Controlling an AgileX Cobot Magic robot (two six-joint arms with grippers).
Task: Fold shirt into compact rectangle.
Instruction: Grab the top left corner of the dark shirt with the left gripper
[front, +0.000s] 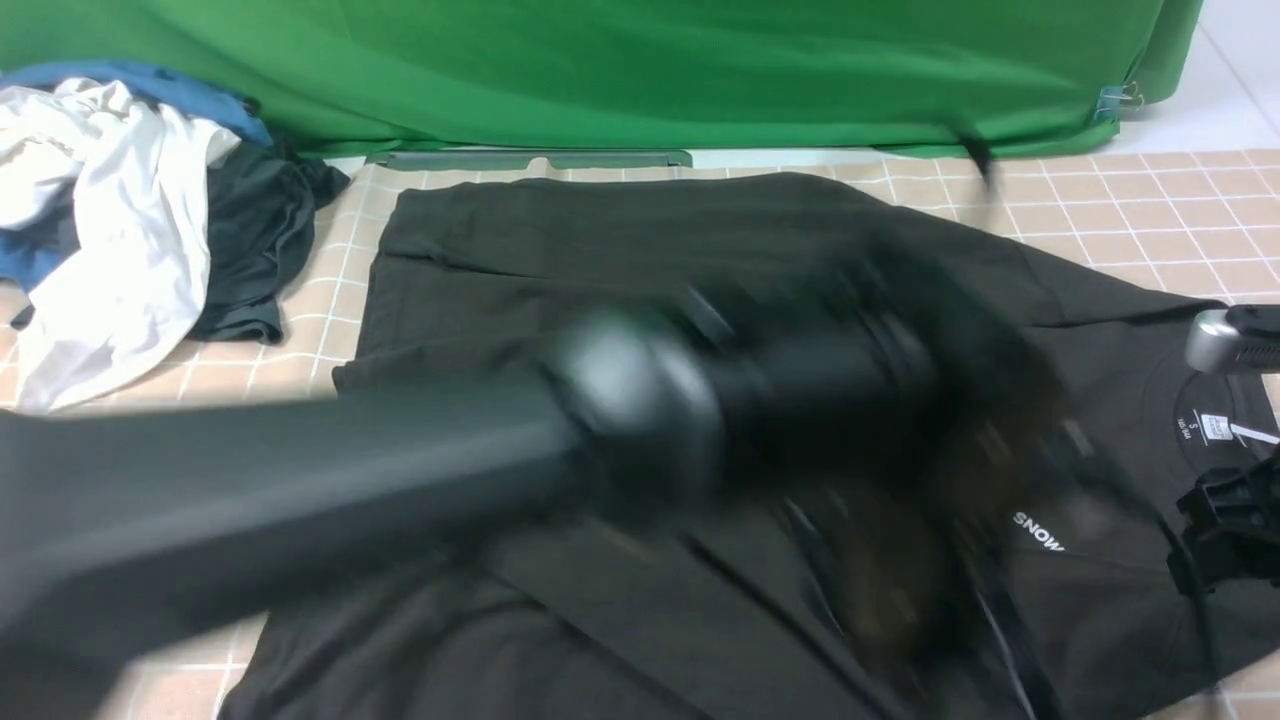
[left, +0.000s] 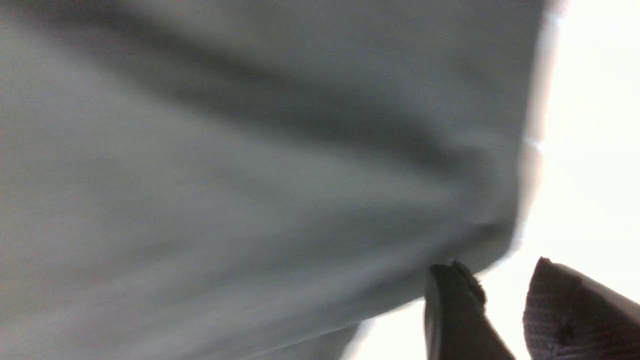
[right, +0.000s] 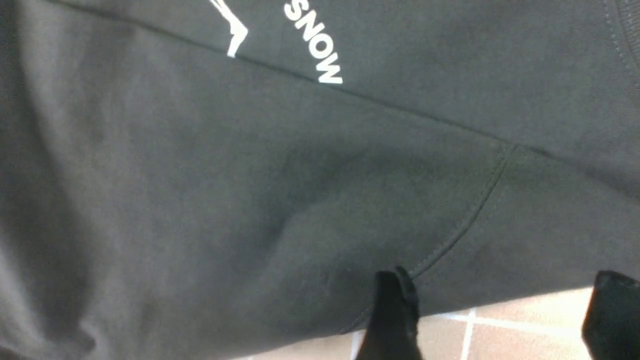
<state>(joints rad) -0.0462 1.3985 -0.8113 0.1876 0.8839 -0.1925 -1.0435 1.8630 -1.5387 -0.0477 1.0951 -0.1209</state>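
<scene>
Right end effector (right: 502, 300) agape over shirt (right: 250, 175)

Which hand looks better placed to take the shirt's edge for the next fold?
Probably the right hand: it is open, poised at the edge of the shirt near the SNOW print. The left arm is motion-blurred across the garment's middle.

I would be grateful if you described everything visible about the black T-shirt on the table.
The black T-shirt looks like soft matte cotton, with white "SNOW" lettering, a white neck label and stitched sleeve seams. It lies spread, creased and partly folded on the checked tablecloth, collar towards the robot's right.
</scene>
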